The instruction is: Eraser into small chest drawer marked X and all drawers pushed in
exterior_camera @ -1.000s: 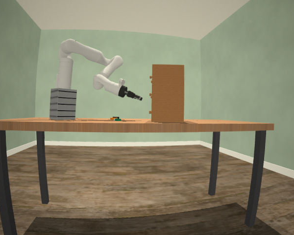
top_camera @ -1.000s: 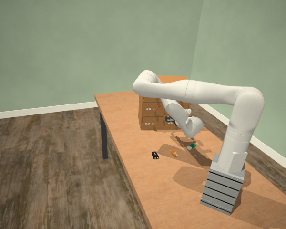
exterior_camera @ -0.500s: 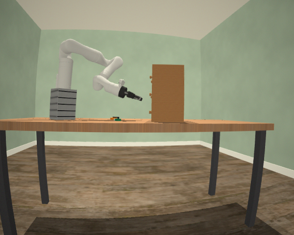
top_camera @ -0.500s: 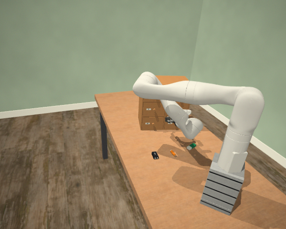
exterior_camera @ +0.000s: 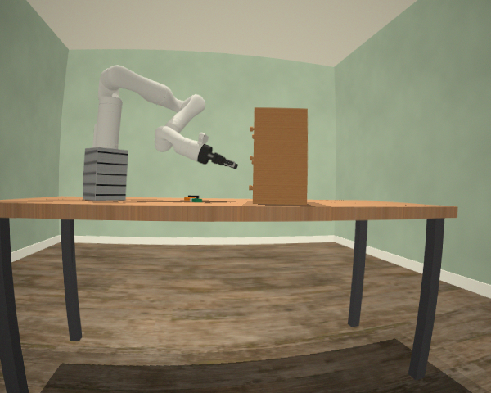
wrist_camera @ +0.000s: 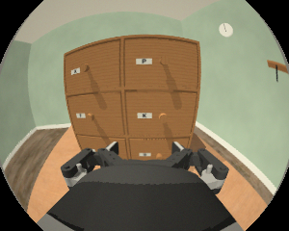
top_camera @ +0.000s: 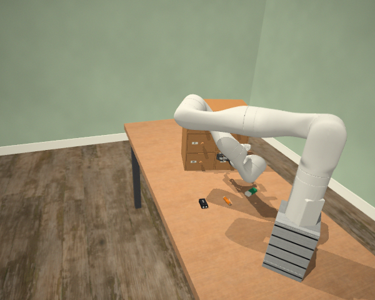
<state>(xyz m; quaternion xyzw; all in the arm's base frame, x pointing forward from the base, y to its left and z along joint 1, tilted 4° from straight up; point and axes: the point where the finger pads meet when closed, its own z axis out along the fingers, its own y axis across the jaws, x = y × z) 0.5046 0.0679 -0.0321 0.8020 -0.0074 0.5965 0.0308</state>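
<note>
Nothing looks done yet — the eraser (top_camera: 251,191) (exterior_camera: 196,200), seemingly the green-and-white block, lies on the table, the gripper (top_camera: 220,157) (exterior_camera: 236,165) (wrist_camera: 144,148) is spread and empty, the chest's (top_camera: 183,151) (exterior_camera: 279,156) (wrist_camera: 122,111) visible drawers look shut — opening, loading, closing remain

Arm (top_camera: 271,122) (exterior_camera: 141,84): wht, smooth rounded links, thin seam rings. Gripper (exterior_camera: 224,160) (wrist_camera: 144,148): blk w/ gry bits.

Matt wood-grained chest (top_camera: 184,155) (exterior_camera: 280,156) (wrist_camera: 161,77), smooth white arm (top_camera: 271,120) (exterior_camera: 140,84)
</note>
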